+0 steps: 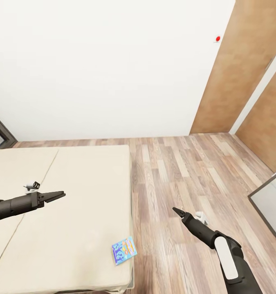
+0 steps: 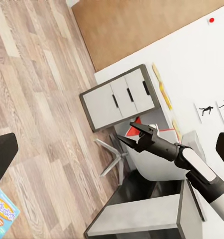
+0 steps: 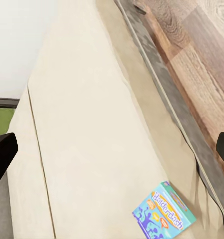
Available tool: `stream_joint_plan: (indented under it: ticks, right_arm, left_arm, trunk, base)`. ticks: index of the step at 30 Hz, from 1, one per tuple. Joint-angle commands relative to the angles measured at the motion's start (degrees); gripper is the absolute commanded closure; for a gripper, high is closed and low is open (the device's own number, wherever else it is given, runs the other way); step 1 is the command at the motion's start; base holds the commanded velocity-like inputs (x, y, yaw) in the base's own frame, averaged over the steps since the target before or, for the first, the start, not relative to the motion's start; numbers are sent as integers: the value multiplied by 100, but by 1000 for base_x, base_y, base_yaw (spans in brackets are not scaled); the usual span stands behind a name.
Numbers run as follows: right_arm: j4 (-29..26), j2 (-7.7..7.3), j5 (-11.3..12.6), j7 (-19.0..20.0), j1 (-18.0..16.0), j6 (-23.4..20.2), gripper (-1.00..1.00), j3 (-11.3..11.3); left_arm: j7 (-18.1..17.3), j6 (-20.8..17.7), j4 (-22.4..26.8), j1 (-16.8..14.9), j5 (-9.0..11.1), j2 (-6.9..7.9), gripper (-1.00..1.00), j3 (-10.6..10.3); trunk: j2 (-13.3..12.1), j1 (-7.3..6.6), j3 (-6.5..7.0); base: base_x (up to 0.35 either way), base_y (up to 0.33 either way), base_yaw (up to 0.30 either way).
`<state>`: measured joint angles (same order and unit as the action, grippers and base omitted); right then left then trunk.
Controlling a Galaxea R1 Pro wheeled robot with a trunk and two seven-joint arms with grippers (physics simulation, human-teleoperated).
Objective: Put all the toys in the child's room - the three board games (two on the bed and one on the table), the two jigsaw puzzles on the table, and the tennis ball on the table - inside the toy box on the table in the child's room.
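Note:
A blue board game [image 1: 124,250] lies flat on the beige bed [image 1: 72,192] near its front right corner; it also appears in the wrist views as the board game [image 2: 2,216] [image 3: 164,215]. My left gripper [image 1: 58,195] hovers open over the bed's middle, its fingers [image 2: 3,154] spread wide. My right gripper [image 1: 178,212] hangs open over the floor beside the bed, right of the game, fingers [image 3: 2,154] apart. The table [image 2: 119,99] with white drawers stands against the wall; thin yellow slivers [image 2: 162,89] on its top are too small to identify. Toy box and tennis ball are out of view.
Wood-plank floor [image 1: 187,171] runs between the bed and the table's drawer end [image 1: 270,202]. Brown doors [image 1: 232,77] stand at the back right. A small grey camera [image 1: 32,185] sits on my left arm. A chair with a star base [image 2: 112,157] stands by the table.

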<state>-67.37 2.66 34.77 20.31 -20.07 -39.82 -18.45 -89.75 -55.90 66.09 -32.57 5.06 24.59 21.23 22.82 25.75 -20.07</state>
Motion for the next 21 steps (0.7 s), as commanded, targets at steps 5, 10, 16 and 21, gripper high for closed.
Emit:
stream_joint_plan:
  ticks: [5, 10, 16, 21]
  right_arm:
    - [-4, 4, 4, 24, -6, -51, -100, -25]
    - [-6, 5, 4, 21, -6, -52, -100, -26]
    - [-11, 6, 4, 23, -6, -52, -100, -27]
    - [-20, 6, 4, 25, -6, -52, -100, -27]
  left_arm:
    - [-25, -61, 0, -4, -5, 2, -100, -8]
    - [-25, -61, 0, -4, -5, 2, -100, 4]
    - [-25, -61, 0, -4, -5, 2, -100, 11]
    - [-25, -61, 0, -4, -5, 3, -100, 14]
  trunk:
    - [10, 3, 38]
    - [10, 3, 86]
    - [10, 3, 143]
    - [10, 3, 191]
  base:
    - [0, 0, 0]
    - [0, 0, 0]
    - [0, 0, 0]
    - [0, 0, 0]
